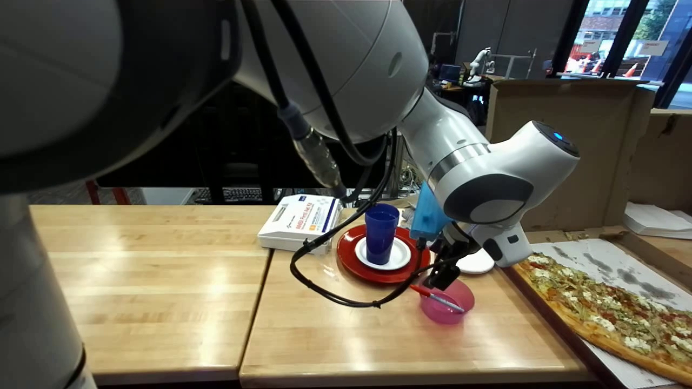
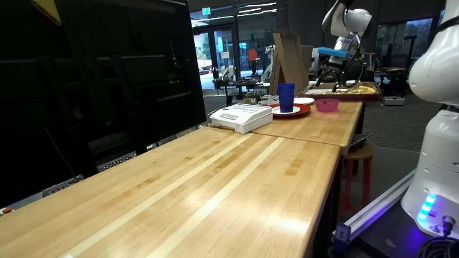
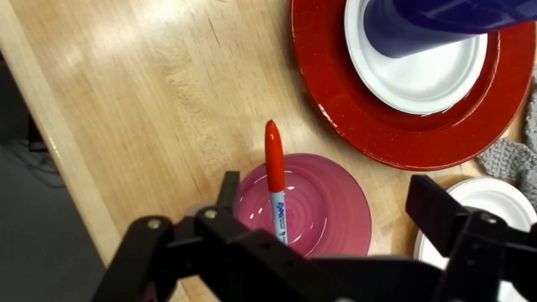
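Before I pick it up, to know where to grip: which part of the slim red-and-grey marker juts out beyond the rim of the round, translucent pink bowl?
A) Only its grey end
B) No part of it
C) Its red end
C: in the wrist view the red end of the marker reaches beyond the rim of the bowl, seen against the pale wooden tabletop.

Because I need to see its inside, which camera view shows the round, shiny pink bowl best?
The wrist view: the bowl is largest there, its inside seen from above, although the black gripper hides part. Both exterior views show it smaller, from a lower angle.
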`<move>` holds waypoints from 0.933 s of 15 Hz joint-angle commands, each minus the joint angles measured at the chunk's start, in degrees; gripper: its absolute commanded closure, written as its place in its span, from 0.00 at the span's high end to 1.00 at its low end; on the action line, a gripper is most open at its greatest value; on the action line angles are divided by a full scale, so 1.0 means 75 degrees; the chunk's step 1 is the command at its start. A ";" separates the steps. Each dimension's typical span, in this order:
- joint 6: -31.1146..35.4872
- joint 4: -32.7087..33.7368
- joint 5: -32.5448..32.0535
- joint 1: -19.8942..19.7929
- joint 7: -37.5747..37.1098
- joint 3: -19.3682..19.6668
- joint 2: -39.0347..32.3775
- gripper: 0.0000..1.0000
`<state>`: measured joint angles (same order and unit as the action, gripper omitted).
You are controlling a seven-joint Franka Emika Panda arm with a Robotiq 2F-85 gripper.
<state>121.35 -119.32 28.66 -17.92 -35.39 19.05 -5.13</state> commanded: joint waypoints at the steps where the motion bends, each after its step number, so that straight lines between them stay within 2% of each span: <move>1: 0.0038 -0.0102 0.0180 -0.0038 -0.0113 -0.0025 0.0083 1.00; 14: -0.0232 0.0272 0.1234 -0.0262 0.0435 0.0011 -0.0705 1.00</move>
<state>121.25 -118.97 35.90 -19.00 -33.58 19.09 -8.83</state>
